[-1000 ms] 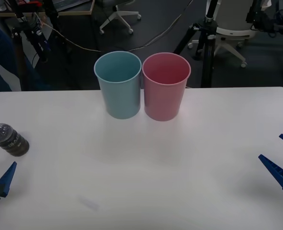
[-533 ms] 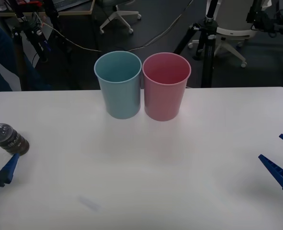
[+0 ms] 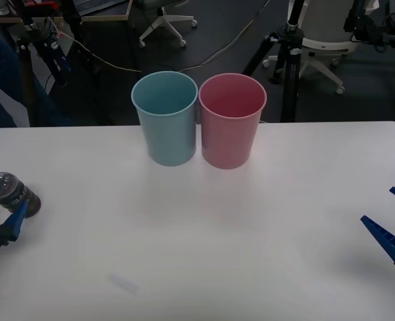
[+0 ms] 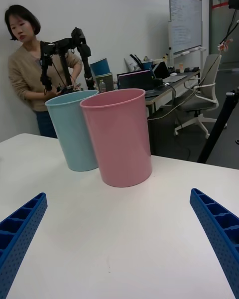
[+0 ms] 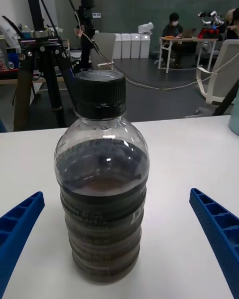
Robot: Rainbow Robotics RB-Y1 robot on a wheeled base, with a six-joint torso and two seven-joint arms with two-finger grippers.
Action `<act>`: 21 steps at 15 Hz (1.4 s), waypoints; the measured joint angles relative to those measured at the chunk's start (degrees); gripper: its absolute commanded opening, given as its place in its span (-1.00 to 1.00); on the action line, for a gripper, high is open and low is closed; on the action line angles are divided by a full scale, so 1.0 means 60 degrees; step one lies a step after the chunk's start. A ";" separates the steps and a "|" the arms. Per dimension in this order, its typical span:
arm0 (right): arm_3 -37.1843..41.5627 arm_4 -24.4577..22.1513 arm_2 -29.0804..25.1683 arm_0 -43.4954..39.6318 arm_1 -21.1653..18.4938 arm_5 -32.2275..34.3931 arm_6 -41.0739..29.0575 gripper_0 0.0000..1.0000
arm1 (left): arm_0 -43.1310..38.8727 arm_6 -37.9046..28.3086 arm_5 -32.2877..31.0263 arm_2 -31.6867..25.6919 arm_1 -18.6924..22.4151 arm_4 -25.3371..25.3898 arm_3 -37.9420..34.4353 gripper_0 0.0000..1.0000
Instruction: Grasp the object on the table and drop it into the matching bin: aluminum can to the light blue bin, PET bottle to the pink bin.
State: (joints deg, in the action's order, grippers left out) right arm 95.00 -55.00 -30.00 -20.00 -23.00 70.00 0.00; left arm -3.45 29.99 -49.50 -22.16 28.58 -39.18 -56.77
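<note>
The step in hand is the approach to the grasp: the bottle (image 3: 10,192) stands upright at the far left edge of the bench (image 3: 204,254), with nothing yet holding it. The left gripper (image 5: 119,239) is spread wide, and its wrist view has the bottle centred between the two blue fingers (image 5: 20,229), with bench showing on either side of it, so the jaws flank it without touching. From the front, one of those fingers (image 3: 15,222) sits just on the near side of the bottle, low over the bench. The bottle is clear plastic with a dark cap and dark liquid, so it belongs in the pink bin (image 3: 230,120), which stands at the far middle of the bench, just right of the blue bin (image 3: 165,118) and touching or nearly touching it. The right gripper (image 4: 119,244) waits well up at the right edge of the bench, its fingers also wide apart, pointed toward the bins. The next move likely calls for the left gripper to push a little farther forward until the fingers reach the bottle's body, then close on it below the shoulder. After that comes a lift high enough to clear the pink bin's rim and a long carry rightward past the blue bin; the round, smooth bottle could tip or roll if a finger nudges it off-centre.
</note>
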 measured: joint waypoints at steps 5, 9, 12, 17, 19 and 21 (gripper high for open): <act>0.0000 0.0000 0.0000 0.0000 0.0000 0.0000 0.0000 1.00 | 0.0375 -0.0066 0.0386 0.0032 0.0084 -0.0015 0.0183 1.00; 0.0000 0.0000 0.0000 0.0000 0.0000 0.0000 0.0000 1.00 | 0.0641 -0.0118 0.1048 0.0244 0.0086 -0.0014 0.0191 1.00; 0.0000 0.0000 0.0000 0.0000 0.0000 0.0000 0.0000 1.00 | 0.0853 -0.0138 0.1539 0.0452 0.0086 -0.0005 0.0191 1.00; 0.0000 0.0000 0.0000 0.0000 0.0000 0.0000 0.0000 1.00 | 0.1166 -0.0232 0.2164 0.0794 0.0086 -0.0016 0.0195 1.00; 0.0000 0.0000 0.0000 0.0000 0.0000 0.0000 0.0000 1.00 | 0.1203 -0.0274 0.2304 0.0862 0.0086 -0.0020 0.0196 0.88; 0.0000 0.0000 0.0000 0.0000 0.0000 0.0000 0.0000 1.00 | 0.1223 -0.0363 0.2396 0.0866 0.0086 -0.0137 0.0196 -0.08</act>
State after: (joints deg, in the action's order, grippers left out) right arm 95.00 -55.00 -30.00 -20.00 -23.00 70.00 0.00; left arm 3.89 27.81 -35.12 -16.96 29.09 -40.00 -55.60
